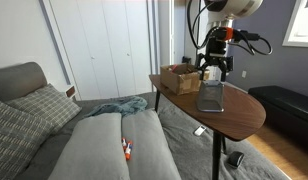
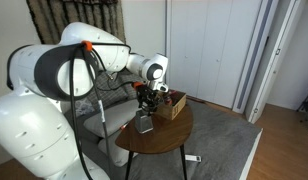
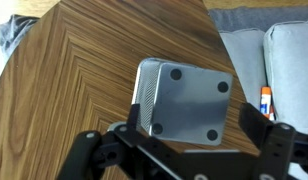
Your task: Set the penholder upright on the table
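The penholder (image 3: 184,100), a grey metal mesh cup, stands on the table (image 3: 64,90) with its solid base and dark feet facing up. It shows in both exterior views (image 1: 211,97) (image 2: 146,123). My gripper (image 3: 192,128) is open just above it, with one finger on each side and not touching it. The gripper also shows in both exterior views (image 1: 214,70) (image 2: 146,99). The oval wooden table (image 1: 239,118) (image 2: 159,145) carries the cup near its middle.
A brown open box (image 1: 179,78) (image 2: 172,104) sits on the table beside the penholder. A grey sofa (image 1: 104,145) with a blue cloth and an orange marker (image 1: 125,150) (image 3: 266,98) stands beside the table. A dark bench (image 1: 291,105) stands beyond it.
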